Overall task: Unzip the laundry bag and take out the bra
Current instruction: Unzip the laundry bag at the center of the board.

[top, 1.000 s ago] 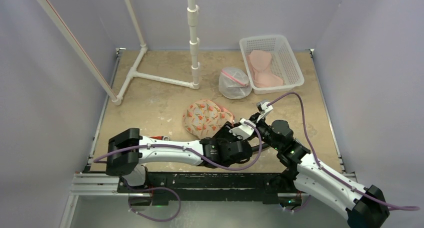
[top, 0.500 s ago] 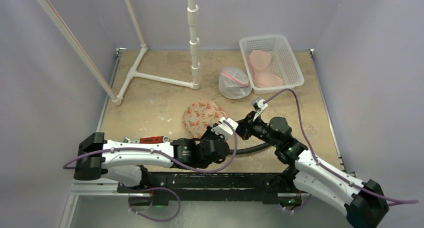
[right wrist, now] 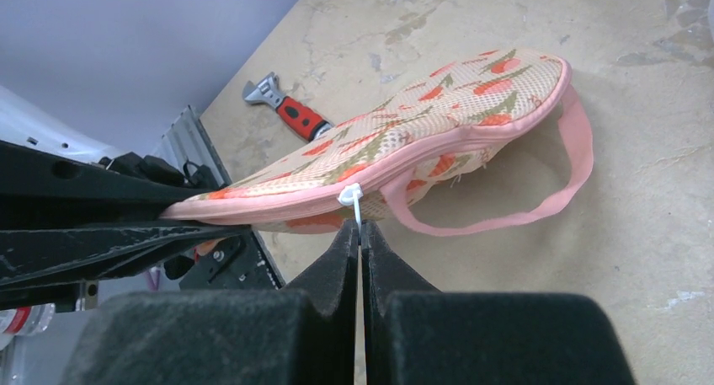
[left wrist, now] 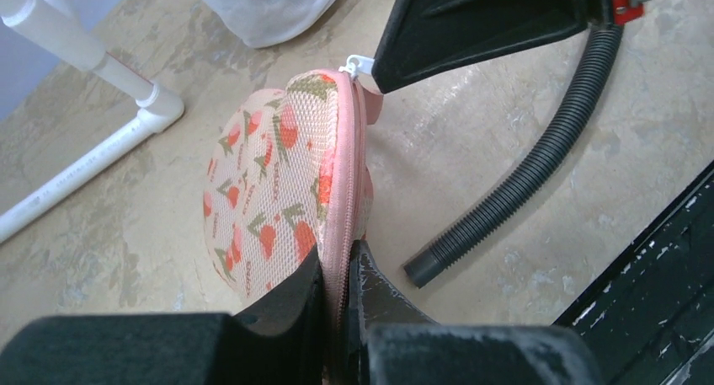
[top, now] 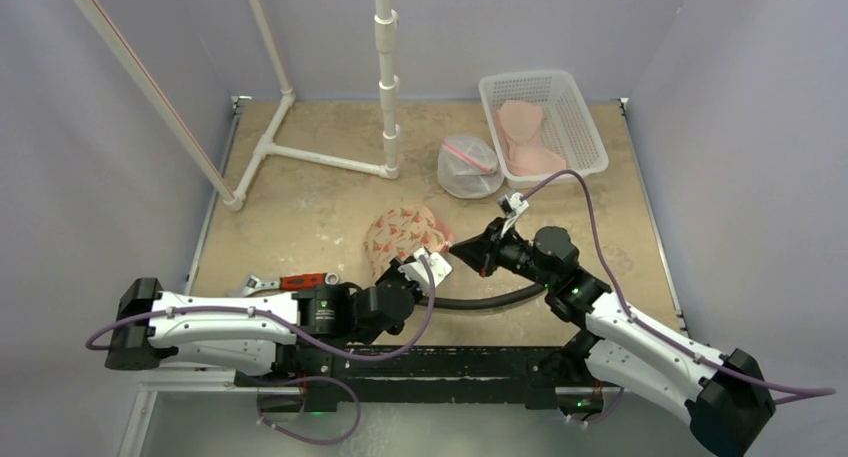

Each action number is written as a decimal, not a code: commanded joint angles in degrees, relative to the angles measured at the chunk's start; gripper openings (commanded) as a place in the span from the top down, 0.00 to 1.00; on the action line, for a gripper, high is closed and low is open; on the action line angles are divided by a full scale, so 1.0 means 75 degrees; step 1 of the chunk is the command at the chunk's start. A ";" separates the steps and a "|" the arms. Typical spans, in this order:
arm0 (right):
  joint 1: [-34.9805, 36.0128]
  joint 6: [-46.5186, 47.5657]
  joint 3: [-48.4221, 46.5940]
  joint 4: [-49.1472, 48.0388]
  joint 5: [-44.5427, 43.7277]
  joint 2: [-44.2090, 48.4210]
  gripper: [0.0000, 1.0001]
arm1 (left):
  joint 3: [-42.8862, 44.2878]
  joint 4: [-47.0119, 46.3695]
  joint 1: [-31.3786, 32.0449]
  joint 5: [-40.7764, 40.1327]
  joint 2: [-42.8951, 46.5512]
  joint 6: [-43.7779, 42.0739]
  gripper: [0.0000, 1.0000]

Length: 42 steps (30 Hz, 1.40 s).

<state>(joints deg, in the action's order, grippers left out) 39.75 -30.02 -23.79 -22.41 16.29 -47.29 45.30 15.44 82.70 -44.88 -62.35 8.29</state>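
Note:
The laundry bag (top: 400, 229), mesh with a red floral print and a pink zipper band, is held up on edge between both grippers. My left gripper (top: 400, 265) (left wrist: 341, 275) is shut on the near end of the bag's zipper seam (left wrist: 345, 183). My right gripper (top: 455, 245) (right wrist: 360, 229) is shut on the white zipper pull (right wrist: 351, 195) (left wrist: 358, 63) at the far end. The zipper looks shut along the length that shows. A pink carry loop (right wrist: 572, 149) hangs off the bag. The bra is hidden.
A black corrugated hose (top: 490, 299) (left wrist: 522, 174) lies on the table by the bag. A red-handled wrench (top: 300, 280) (right wrist: 290, 111) lies to the left. At the back stand a white mesh bag (top: 468, 167), a white basket (top: 530, 77) holding pink garments, and a white pipe frame (top: 385, 77).
My left gripper has closed on the bag's seam, and that arm has drawn back to the left. The right gripper has moved slightly left and up with the zipper pull. The bag now stands more on edge.

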 commanded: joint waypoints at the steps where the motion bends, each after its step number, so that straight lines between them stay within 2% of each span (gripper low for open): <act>1: -0.0080 0.0035 -0.0410 -0.0215 -0.0290 -0.0137 1.00 | -0.0155 -0.0076 0.0160 0.0232 0.0650 -0.0747 1.00; 9: -0.0072 0.0052 -0.0425 -0.0419 -0.0399 -0.0470 1.00 | -0.0158 0.0103 0.0212 0.0834 0.1510 -0.1310 1.00; 16: -0.0092 0.0050 -0.0414 -0.0503 -0.0717 -0.0579 1.00 | -0.0031 0.0565 0.0201 0.0894 0.1780 -0.1509 1.00; 35: -0.0221 -0.0334 -0.0031 -0.1317 -0.1586 -0.1277 1.00 | -0.0059 0.0743 0.0202 0.1117 0.2462 -0.1599 1.00; 42: -0.0330 -0.0392 0.0294 -0.1323 -0.1962 -0.1121 1.00 | -0.0239 0.0670 0.0200 0.1046 0.2584 -0.1461 1.00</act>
<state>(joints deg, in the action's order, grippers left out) 39.59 -33.30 -23.42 -31.81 9.98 -56.55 44.10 21.93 83.77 -36.21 -44.82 -2.59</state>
